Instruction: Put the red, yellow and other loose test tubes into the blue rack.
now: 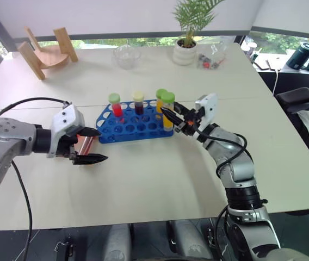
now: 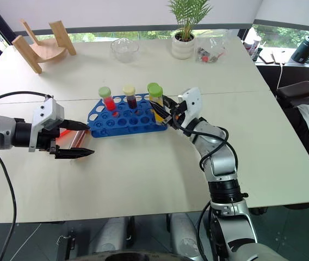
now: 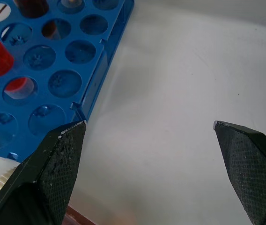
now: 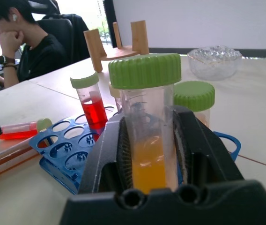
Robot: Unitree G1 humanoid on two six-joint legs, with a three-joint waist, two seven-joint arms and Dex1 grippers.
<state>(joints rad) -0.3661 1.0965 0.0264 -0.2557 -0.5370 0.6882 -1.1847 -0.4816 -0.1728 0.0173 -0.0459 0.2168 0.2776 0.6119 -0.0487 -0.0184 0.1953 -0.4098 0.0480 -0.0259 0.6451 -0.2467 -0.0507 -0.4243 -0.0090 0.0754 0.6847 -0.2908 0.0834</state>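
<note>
Bright daylight from the far windows (image 1: 143,41) leaves soft shadows; close wrist views blur slightly.

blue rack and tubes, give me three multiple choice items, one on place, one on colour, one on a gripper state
1. Where is the yellow tube that the right gripper holds?
A. at the blue rack's right end
B. beside the plant pot
C. on the wooden stand

2. What colour is the cap of the maroon tube standing in the rack?
A. green
B. blue
C. cream

3. How is the left gripper?
A. shut on a red tube
B. open
C. shut on the rack's edge

Key: 1 A, the right gripper clamps the yellow tube upright at the right end of the blue rack. 2 C, the maroon tube has a cream cap. 3 B, the left gripper has its fingers wide apart with nothing held between them.
</note>
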